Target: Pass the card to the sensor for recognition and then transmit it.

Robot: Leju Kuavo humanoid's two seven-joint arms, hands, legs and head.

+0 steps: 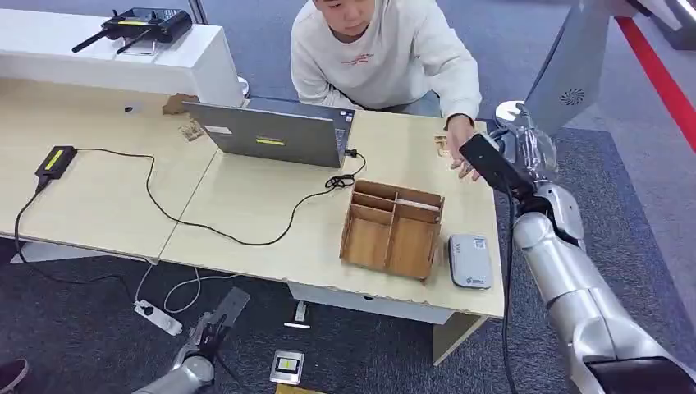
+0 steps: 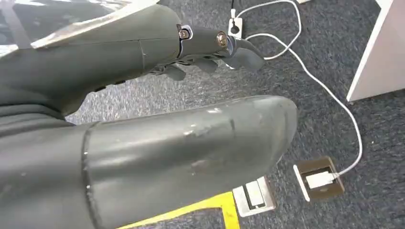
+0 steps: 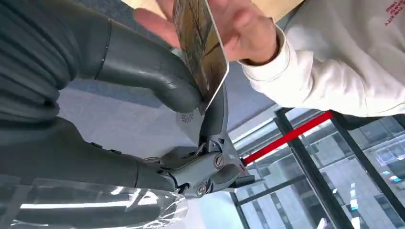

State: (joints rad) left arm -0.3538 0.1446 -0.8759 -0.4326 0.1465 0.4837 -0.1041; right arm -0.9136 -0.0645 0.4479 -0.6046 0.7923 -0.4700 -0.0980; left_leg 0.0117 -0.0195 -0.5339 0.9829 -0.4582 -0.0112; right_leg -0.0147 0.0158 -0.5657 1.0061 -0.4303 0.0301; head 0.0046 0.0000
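Card (image 3: 200,52), thin, glossy, between right hand (image 3: 191,95) fingers

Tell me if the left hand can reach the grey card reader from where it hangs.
Probably not: the left hand hangs low beside the table, while the card reader lies on the far right end.

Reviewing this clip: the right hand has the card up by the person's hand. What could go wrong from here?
1. The card sits pinched at one corner between the right hand's thumb and a finger; it may slip or twist as the person's hand takes it.
2. If the hand lets go too early, the card could fall past the table edge to the floor.
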